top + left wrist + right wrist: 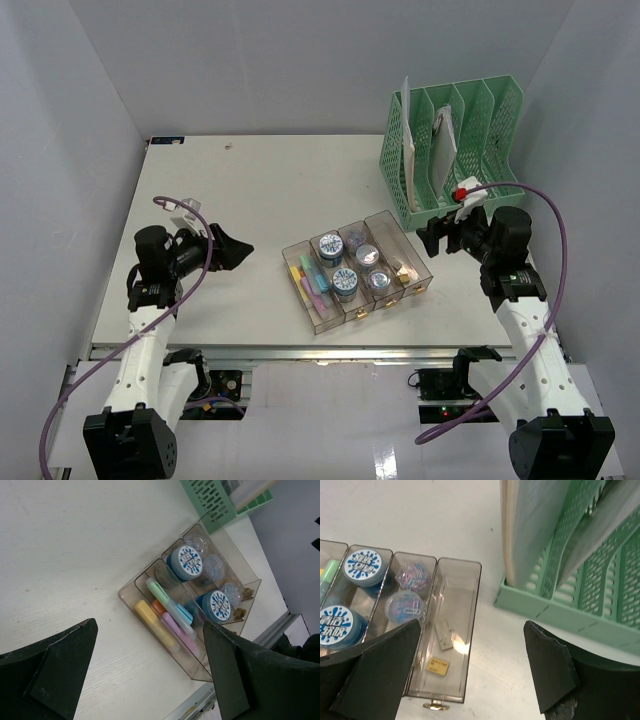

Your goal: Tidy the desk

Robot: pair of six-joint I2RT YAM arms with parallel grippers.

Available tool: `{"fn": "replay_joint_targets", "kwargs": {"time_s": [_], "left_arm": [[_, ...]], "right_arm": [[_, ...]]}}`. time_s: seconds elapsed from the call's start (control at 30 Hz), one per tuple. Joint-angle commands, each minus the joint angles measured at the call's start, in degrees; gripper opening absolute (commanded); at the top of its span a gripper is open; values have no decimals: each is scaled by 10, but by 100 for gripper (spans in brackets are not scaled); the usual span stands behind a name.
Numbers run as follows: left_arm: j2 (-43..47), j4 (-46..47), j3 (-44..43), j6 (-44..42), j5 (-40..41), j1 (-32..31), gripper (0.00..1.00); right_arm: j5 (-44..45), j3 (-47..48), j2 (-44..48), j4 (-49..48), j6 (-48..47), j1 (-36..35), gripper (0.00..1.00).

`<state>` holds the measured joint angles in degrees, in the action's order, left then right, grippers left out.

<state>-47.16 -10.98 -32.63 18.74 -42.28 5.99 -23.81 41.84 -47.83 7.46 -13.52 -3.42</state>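
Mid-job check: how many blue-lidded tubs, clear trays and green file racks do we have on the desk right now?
Blue-lidded tubs: 2, both in the tray
Clear four-compartment tray: 1
Green mesh file rack: 1
Total: 4

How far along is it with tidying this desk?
Nearly done, by the look of it. Done: highlighters and blue-lidded tubs sit in the clear tray, papers stand in the green file rack, and I see nothing loose on the desk. In hand: nothing; the left pincer and right pincer are both open and empty. Left: probably just pulling the arms back.
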Motion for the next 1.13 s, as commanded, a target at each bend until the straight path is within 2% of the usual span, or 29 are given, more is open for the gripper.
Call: {"fn": "replay_joint_targets", "kwargs": {"time_s": [0.0,0.2,0.37,1.1], "left_arm": [[47,35,9,3,-71,-23,98],[87,35,12,-2,-54,-55,98],[92,14,6,-12,-7,-114,98],[88,9,5,-18,19,-128,98]], "right_arm": [[80,-20,44,50,66,2,90],[144,-84,95,14,91,2,90],[178,-109,92,8,110,2,90],[235,-115,123,-3,109,2,90]]}}
